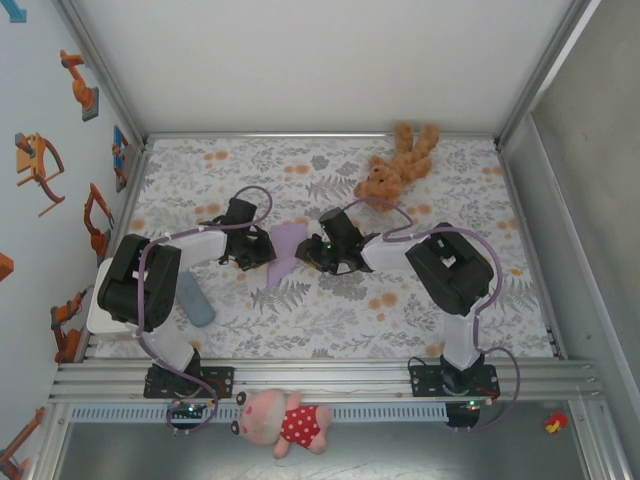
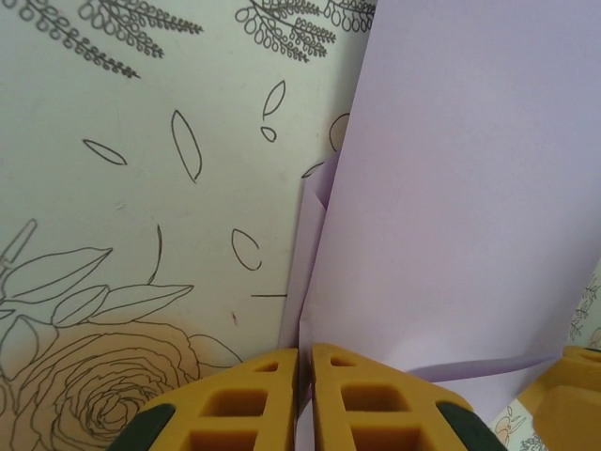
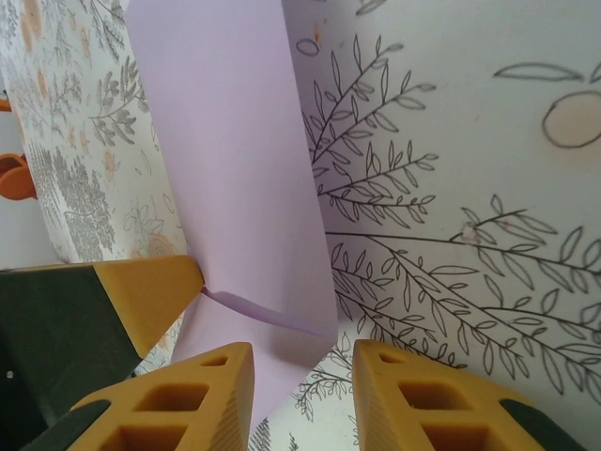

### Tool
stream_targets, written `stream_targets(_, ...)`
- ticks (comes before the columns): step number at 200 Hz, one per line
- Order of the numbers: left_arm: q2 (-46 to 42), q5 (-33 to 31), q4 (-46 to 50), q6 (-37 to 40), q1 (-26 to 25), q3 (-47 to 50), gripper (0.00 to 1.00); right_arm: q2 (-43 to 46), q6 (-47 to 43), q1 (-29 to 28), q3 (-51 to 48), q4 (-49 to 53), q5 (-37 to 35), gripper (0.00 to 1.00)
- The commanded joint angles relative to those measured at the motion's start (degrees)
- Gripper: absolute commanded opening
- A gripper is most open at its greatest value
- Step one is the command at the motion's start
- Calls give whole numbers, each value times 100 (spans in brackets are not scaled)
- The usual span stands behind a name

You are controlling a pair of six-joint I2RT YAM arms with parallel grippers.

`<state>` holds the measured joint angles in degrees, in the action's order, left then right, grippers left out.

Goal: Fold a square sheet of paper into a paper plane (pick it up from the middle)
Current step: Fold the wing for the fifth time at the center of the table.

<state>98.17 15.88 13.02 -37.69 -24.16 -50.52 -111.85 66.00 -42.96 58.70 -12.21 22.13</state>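
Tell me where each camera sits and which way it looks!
Top: above and behind the arms, looking down at the flowery table; both arms, left gripper and right gripper show.
Left wrist: on the left arm, looking past its yellow fingers at the lilac paper.
Right wrist: on the right arm, looking past its fingers at that paper.
Shared: all three see the paper.

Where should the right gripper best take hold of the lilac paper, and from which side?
Probably the folded corner of the lilac paper, lying between the open fingers of the right gripper. Come from the right, opposite the left gripper, which pinches the other edge, so the thin sheet is held from both sides.
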Motion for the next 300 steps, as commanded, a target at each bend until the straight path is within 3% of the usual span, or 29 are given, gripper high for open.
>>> stream_targets(1,219,89,124,95,35,139,11,-121,19,-37,124,-215,196,33)
stream_targets(47,190,180,115,140,52,135,12,-285,54,-37,-10,-1233,670,33)
stream_targets(98,20,201,226,157,76,60,13,-267,10,-24,-130,-1508,648,29)
stream_targets(138,-191,149,377,139,88,-23,17,-259,-59,-35,-157,-1402,527,14)
stream_targets(150,-375,60,437,107,96,-32,20,-210,-150,-37,-131,-1176,408,3)
stream_targets(160,-583,-74,519,62,108,-54,24,-135,-205,-34,-130,-1014,271,1)
stream_targets(192,-1418,-455,594,-100,90,64,38,257,-324,-32,-280,-580,-244,0)
stream_targets(221,-2021,-424,340,-19,-57,388,49,686,-257,-30,-532,-303,-757,0)
stream_targets(263,-2417,-661,-378,527,-884,894,64,1294,180,-31,-902,230,-1345,0)
stream_targets(300,-2453,-583,-1433,918,-1268,1398,77,1666,571,-15,-935,956,-1651,0)
